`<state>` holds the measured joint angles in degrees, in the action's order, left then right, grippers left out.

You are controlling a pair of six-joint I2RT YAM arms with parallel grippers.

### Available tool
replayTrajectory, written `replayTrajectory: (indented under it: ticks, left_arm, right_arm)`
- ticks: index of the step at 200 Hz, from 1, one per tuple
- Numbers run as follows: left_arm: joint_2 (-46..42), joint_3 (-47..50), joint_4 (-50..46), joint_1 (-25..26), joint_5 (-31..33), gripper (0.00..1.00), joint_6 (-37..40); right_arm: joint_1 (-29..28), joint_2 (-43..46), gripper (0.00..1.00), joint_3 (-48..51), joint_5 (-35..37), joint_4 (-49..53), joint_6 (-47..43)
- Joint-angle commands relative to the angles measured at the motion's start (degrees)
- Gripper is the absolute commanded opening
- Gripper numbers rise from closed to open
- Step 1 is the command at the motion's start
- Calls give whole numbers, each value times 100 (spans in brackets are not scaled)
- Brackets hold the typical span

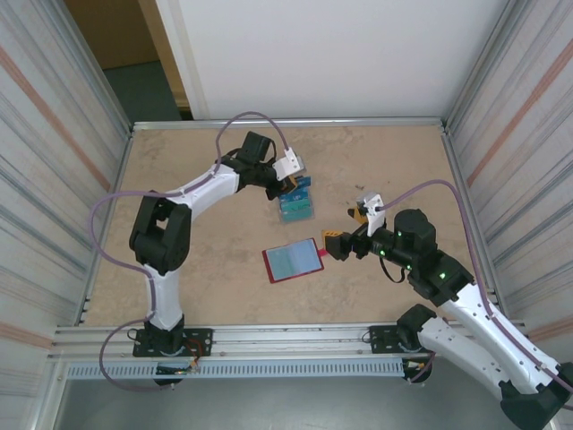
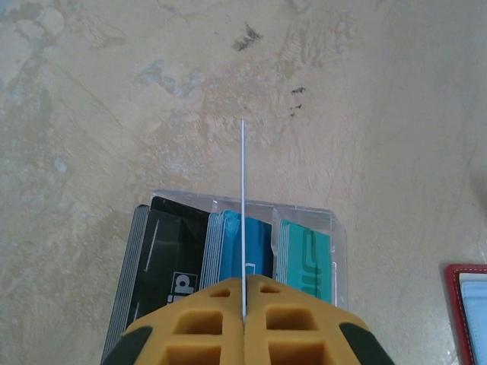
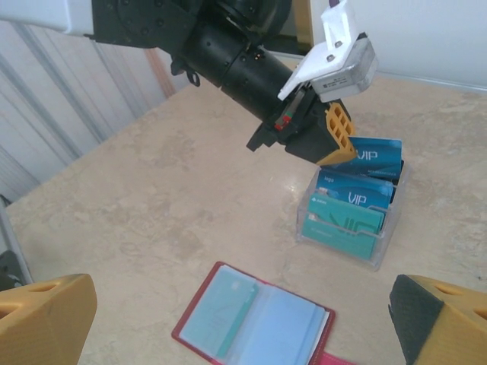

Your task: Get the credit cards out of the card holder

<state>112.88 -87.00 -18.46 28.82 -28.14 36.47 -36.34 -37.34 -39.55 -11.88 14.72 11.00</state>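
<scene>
My left pincer (image 2: 243, 315), pinching a thin blue plastic credit card (image 3: 374, 152) edge-on, points its long axis over the clear plastic tray (image 2: 339, 232), while the open red folding card holder (image 1: 294, 261) lies on the worktop (image 1: 206, 269) nearer my spread right pincer (image 1: 347, 229).
</scene>
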Motion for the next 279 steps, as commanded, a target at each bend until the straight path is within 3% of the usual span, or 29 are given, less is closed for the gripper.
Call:
replayTrajectory:
  ticks: [1,220,250,279]
  left_arm:
    - [136,-192,-241,-72,-205,0,159]
    - [636,-458,-501,-113,159,0,448]
    - [683,-465,-514,-113,246,11,450]
    - [614,-456,-519,-109,300,14,442]
  right_arm:
    - [29,60,99,-79,107,36,148]
    - [28,132,99,-182,10,233,209]
    - [25,166,99,-168,-14,226,218]
    - [29,157,99,-167,-25,245,218]
